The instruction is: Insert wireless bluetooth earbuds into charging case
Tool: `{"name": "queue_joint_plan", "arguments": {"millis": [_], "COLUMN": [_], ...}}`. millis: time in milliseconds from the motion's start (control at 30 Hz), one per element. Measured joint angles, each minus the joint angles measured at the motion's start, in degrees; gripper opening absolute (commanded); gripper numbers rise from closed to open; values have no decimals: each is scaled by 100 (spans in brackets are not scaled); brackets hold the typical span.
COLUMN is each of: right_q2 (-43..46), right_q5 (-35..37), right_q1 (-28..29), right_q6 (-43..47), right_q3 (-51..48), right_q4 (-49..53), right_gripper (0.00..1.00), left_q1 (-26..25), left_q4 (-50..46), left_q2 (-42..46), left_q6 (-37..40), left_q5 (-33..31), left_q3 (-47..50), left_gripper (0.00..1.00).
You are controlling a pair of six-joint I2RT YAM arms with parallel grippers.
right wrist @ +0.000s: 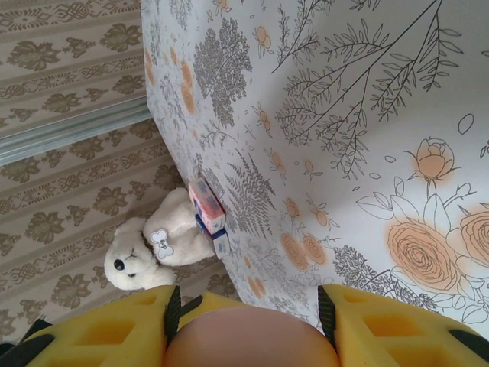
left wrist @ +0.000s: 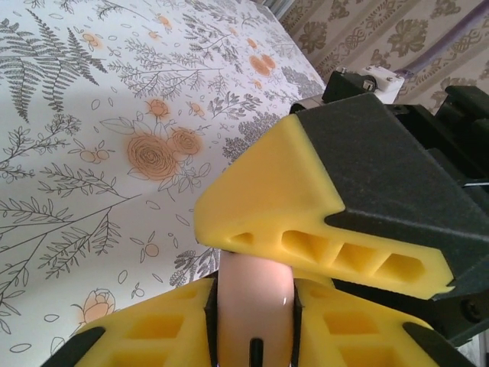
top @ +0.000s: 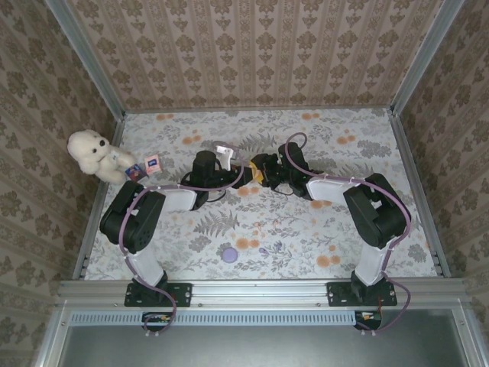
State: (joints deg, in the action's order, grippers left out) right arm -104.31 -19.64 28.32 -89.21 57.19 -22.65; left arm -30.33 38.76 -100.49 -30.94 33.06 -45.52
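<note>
A smooth pink charging case (left wrist: 254, 294) sits between the yellow fingers of my left gripper (left wrist: 254, 284), which is closing on it; a dark slot marks its near face. One yellow finger (left wrist: 306, 222) of the right gripper lies across the top of the case. In the right wrist view the same pink case (right wrist: 252, 340) bulges between my right gripper's (right wrist: 250, 307) pads, gripped on both sides. From above, the left gripper (top: 241, 164) and right gripper (top: 264, 170) meet tip to tip above the table's middle. I cannot make out any earbud.
A white teddy bear (top: 93, 153) and two small boxes (top: 145, 166) sit at the far left corner; the bear (right wrist: 153, 245) and boxes (right wrist: 208, 210) also show from the right wrist. A small purple disc (top: 229, 254) lies near the front. Wallpapered walls surround the floral tabletop (top: 306, 229).
</note>
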Motion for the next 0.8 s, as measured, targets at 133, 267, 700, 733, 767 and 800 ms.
{"name": "queue_joint_plan", "arguments": {"millis": [133, 267, 700, 733, 767, 800], "right_q2": [-2, -2, -7, -7, -7, -7], "right_q5": [0, 0, -4, -4, -4, -4], "right_q1": [-9, -11, -13, -17, -20, -20], "right_q6": [-37, -63, -83, -83, -83, -83], "right_q3": [0, 0, -2, -4, -4, -9], "right_q4": [-4, -4, -7, -9, -7, -9], "right_gripper": [45, 45, 45, 45, 45, 45], "left_q1": [0, 0, -2, -2, -2, -2], "left_q4": [50, 72, 157, 160, 160, 160], "left_q2": [0, 0, 0, 0, 0, 0], "left_q6": [-9, -9, -33, -31, -35, -33], "left_q5": [-4, -4, -11, -11, -11, -11], "left_q3": [20, 35, 87, 90, 90, 90], "left_gripper": [19, 21, 25, 22, 20, 17]}}
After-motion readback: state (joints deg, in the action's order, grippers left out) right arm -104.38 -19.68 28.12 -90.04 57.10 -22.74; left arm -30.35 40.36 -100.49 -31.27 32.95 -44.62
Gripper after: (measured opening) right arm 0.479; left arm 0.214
